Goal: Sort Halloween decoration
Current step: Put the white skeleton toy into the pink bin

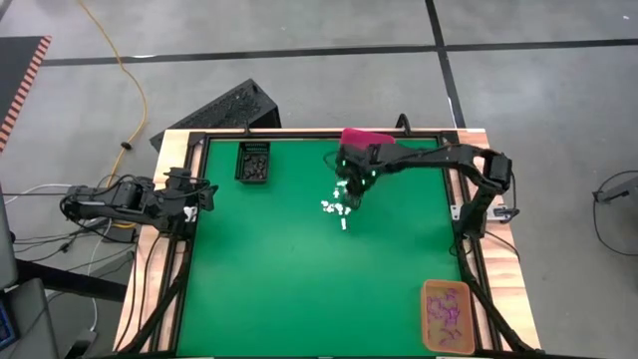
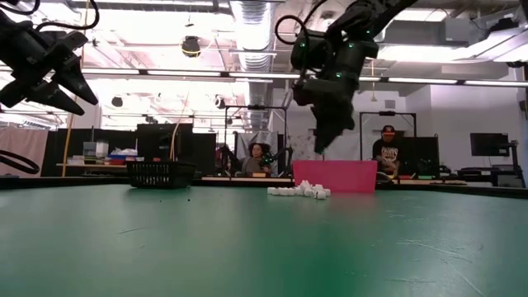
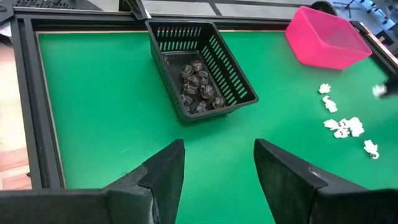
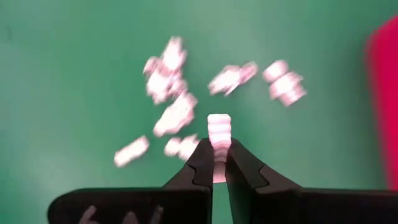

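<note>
right gripper [image 4: 215, 163]: jaws pinched nearly shut on one ribbed white trinket [image 4: 218, 132], above the mat's upper middle
white pile [image 1: 339, 209]: lumpy little bits scattered just under it, beside the smooth pink bin [image 3: 326, 37]
left gripper [image 3: 217, 165]: jaws about half open, empty, at the left edge
black basket [image 3: 202, 68]: slatted, dark trinkets inside
orange bin [image 1: 446, 314]: purple bits, lower right corner
green mat [image 1: 279, 269]: flat, lots of free room in the middle

Two dark jointed arms, right pincer [image 4: 216, 163] w/ black wedge fingers, green LEDs
</note>
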Controlling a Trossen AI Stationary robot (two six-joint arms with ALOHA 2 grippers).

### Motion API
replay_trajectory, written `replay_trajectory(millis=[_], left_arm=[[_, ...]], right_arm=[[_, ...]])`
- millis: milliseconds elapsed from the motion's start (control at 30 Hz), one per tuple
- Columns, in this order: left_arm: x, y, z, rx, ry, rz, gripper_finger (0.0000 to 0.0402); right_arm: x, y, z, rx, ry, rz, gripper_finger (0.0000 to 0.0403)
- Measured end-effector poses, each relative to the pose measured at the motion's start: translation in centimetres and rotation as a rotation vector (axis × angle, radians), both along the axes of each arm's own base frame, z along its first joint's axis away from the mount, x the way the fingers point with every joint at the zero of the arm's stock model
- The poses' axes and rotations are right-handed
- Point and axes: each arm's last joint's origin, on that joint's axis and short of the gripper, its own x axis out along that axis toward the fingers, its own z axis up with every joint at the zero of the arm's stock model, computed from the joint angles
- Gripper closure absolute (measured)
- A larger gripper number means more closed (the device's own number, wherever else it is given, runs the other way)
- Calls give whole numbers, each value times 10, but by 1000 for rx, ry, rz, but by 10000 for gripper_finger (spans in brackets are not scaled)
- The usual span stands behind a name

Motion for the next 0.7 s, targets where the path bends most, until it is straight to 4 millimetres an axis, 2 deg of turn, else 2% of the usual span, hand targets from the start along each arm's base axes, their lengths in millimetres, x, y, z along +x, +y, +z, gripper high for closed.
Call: replay_trajectory(millis=[100,367,533,700], left_arm=[[0,0,0,0,0,0,219],[0,0,0,1,-1,3,219],[0,0,0,2,1,4,219],[0,0,0,4,1,7,219]], right_arm=[[-3,-25,11,-34,-35,-94,361],[-25,-78,20,-148,-21,-326,349],[-33,-94,21,-160,-35,-379,318],[-37,-100,21,-184,-26,-407,257]])
